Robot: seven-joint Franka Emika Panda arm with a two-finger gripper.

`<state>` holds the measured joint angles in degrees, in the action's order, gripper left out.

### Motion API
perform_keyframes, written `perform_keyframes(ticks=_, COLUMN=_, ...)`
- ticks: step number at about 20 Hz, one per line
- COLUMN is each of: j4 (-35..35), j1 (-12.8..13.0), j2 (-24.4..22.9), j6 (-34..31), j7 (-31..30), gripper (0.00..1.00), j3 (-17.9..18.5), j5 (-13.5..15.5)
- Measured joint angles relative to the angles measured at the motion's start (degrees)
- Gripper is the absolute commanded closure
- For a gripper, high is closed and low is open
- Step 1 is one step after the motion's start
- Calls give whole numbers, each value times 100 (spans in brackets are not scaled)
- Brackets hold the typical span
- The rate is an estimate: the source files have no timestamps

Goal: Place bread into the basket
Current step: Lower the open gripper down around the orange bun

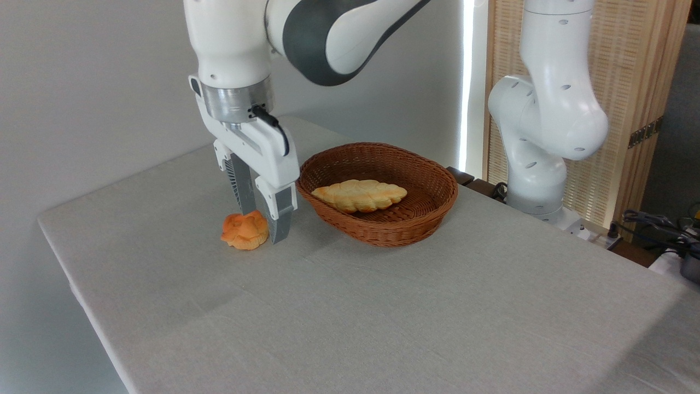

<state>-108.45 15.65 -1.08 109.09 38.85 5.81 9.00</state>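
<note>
The bread point(244, 231), a small orange-golden knotted bun, lies on the grey tablecloth just left of the basket point(383, 230). My gripper point(261, 227) has come down over it and stands open. One finger point(241, 191) is behind the bun and the other finger point(280, 219) is at its right side, tip well above the cloth. The bun still rests on the table. The basket is an oval reddish-brown wicker one, a short way right of the gripper.
A long pale braided loaf point(361, 195) lies inside the basket. The arm's white base point(538, 158) stands at the back right, beside cables point(656, 224). The table's left edge point(60, 257) is near the bun.
</note>
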Motion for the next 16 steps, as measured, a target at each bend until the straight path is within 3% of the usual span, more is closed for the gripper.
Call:
perform_keyframes(ticks=6, j4=8, j1=44, j2=203, j6=31, j7=-8, gripper=0, j3=-579, j5=243)
perform_keyframes(ticks=11, j4=9, j1=72, j2=510, j6=193, j7=-26, gripper=0, j3=-1002, j5=247)
perform_keyframes(ticks=16, j4=9, j1=96, j2=875, j6=521, j7=-26, gripper=0, j3=-1190, j5=182)
